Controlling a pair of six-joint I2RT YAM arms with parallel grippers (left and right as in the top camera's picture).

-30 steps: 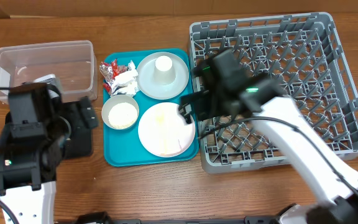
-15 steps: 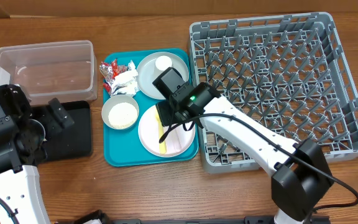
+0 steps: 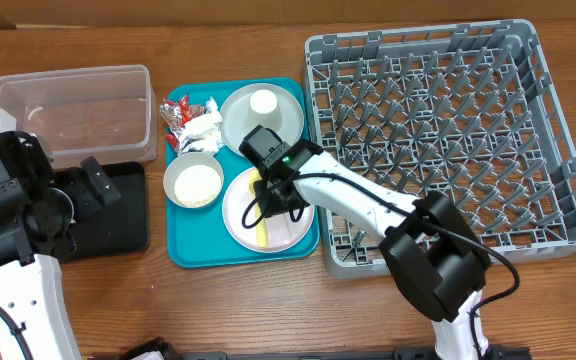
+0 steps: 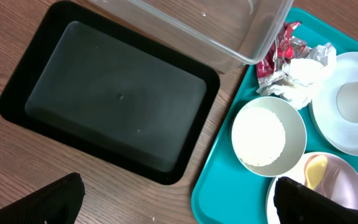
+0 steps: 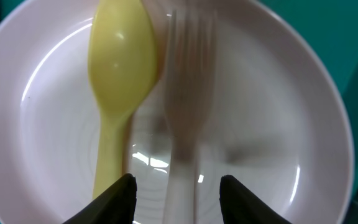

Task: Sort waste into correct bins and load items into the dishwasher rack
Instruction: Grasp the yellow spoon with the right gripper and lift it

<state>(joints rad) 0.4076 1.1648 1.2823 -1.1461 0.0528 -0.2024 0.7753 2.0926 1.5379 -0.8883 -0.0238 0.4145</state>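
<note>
My right gripper (image 5: 178, 196) hangs low over the white plate (image 5: 278, 124). Its jaws are open but narrow, with a gap on each side of a pale, blurred fork handle (image 5: 188, 93). The yellow spoon (image 5: 120, 62) lies just to the left on the same plate (image 3: 288, 225). My left gripper (image 4: 179, 205) is wide open and holds nothing, high above the black tray (image 4: 114, 106). The bowl of rice (image 3: 194, 182), red wrappers (image 3: 183, 115), napkin (image 3: 203, 130) and the cup (image 3: 262, 103) on its grey-green plate (image 3: 233, 135) sit on the teal tray.
The clear tub (image 3: 73, 110) stands at the far left, behind the black tray (image 3: 118, 215). The big grey rack (image 3: 448, 130) fills the right side, touching the teal tray's (image 3: 193, 245) right edge. My right arm reaches from the front across the rack's near-left corner.
My right arm swung from the rack's left edge to the white plate and dropped low, its jaws narrowing round the fork handle. My left arm shifted left early on, then held still.
</note>
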